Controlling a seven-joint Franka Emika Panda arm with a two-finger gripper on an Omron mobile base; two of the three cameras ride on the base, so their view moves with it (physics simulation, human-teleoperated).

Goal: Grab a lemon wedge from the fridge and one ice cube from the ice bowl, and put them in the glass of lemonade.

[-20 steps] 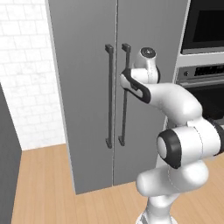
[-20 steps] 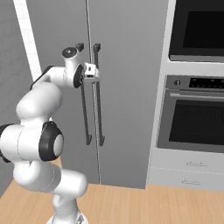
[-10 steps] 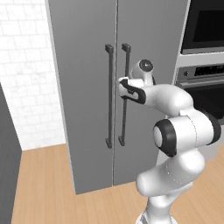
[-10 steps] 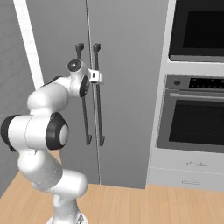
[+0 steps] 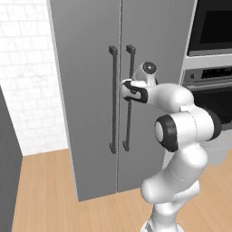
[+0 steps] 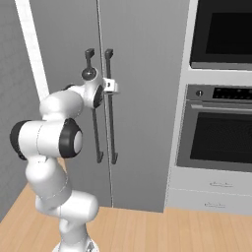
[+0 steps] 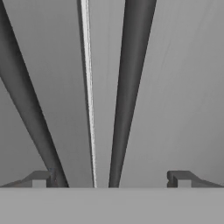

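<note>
The grey two-door fridge (image 5: pixel 86 90) (image 6: pixel 142 74) stands shut, two dark bar handles flanking its centre seam. My gripper (image 5: pixel 124 89) (image 6: pixel 113 86) is just short of the right door's handle (image 5: pixel 128 127) (image 6: pixel 111 133), at about its upper third. In the hand view the gripper (image 7: pixel 110 179) is open, and that handle (image 7: pixel 131 87) runs between the two fingertips (image 7: pixel 180 178). The left door's handle (image 7: pixel 26 109) passes close by the other fingertip. The shut doors hide the lemon wedge. The ice bowl and the glass of lemonade are out of view.
A black-fronted wall oven (image 6: pixel 221 34) (image 5: pixel 213 27) and a second oven (image 6: pixel 221 140) with drawers (image 6: pixel 216 194) below stand right of the fridge. A white tiled wall (image 5: pixel 27 68) is to the left, above a wooden floor (image 5: pixel 45 190).
The hand has moved forward and down, from a little in front of the doors to just short of the right door's handle. The doors stay shut.
</note>
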